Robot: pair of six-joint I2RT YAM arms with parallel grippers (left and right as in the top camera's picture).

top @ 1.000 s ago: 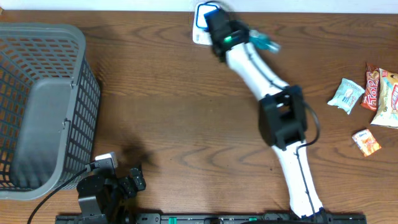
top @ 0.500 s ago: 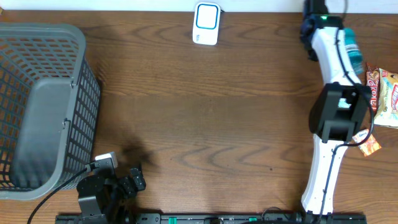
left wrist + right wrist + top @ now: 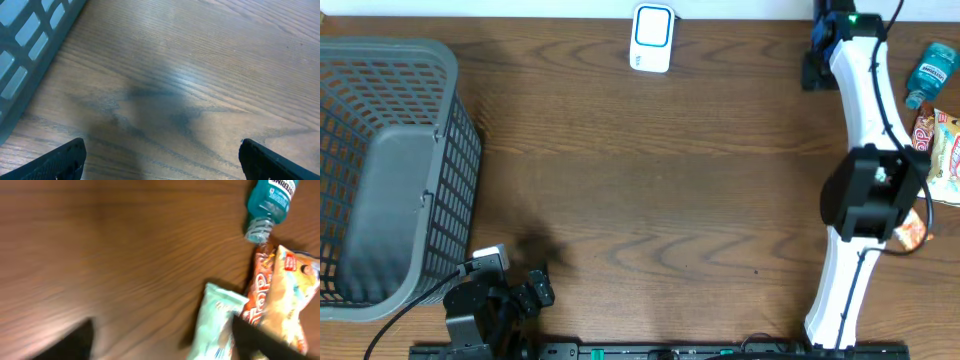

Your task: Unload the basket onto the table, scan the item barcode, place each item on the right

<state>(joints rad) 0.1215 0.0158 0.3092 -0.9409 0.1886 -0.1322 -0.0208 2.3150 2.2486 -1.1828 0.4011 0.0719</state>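
Down at the near edge of the brown wooden table point(image 3: 620, 200), the left gripper point(image 3: 162, 162) sits parked with its jaws spread wide and nothing between them. That's the same as a second ago, right beside the grey plastic mesh basket point(image 3: 380, 170), so no news there.

The right side is where it all happens. The pile of crinkly snack packets point(image 3: 260, 305) lies where it was. The small teal-blue mouthwash bottle point(image 3: 928, 70) is now on its side on the wood just beyond them, cap end toward the packets.

A second ago the right gripper point(image 3: 165, 342) had that bottle up by the white, blue-ringed barcode scanner point(image 3: 652, 37) at the far edge. Half a second ago it was swinging the bottle off to the right. Now its jaws stand apart with bare table and part of the pale-blue packet showing between them, and the bottle is well clear.

Looks like the scan of that one is done and it's been dropped off, so the next pick is probably one of the packets. The scanner sits free again, well apart from the arm.
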